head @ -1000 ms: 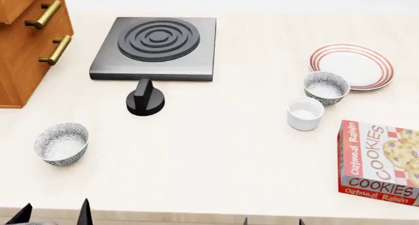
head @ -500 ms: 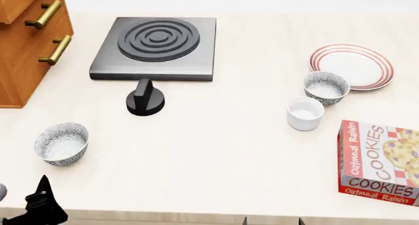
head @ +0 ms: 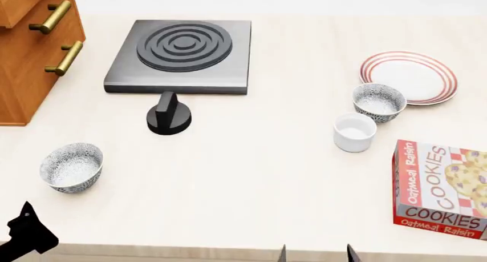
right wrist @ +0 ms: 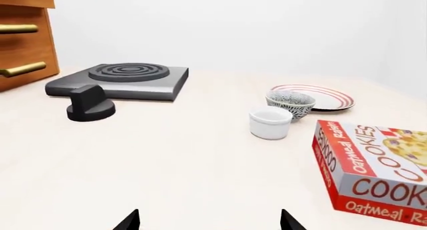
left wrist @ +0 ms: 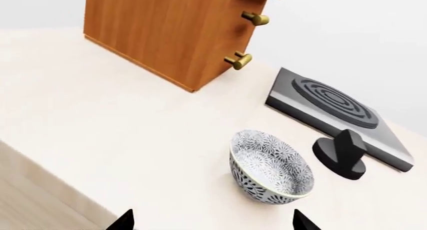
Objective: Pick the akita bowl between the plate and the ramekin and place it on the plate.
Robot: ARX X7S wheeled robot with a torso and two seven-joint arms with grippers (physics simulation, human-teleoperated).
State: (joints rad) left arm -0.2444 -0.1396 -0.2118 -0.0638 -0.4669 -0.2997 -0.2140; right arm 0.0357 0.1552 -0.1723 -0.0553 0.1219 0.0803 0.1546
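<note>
The cookie box [head: 445, 188] runs off the right edge in the head view (same in the right wrist view). Only two fingertips [right wrist: 288, 221] of the right hand [right wrist: 209, 222] poke above the bottom edge. The wooden drawer cabinet [head: 31, 51] is cropped at the left.

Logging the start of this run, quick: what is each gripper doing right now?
Left gripper: open, empty.
Right gripper: open, empty.
</note>
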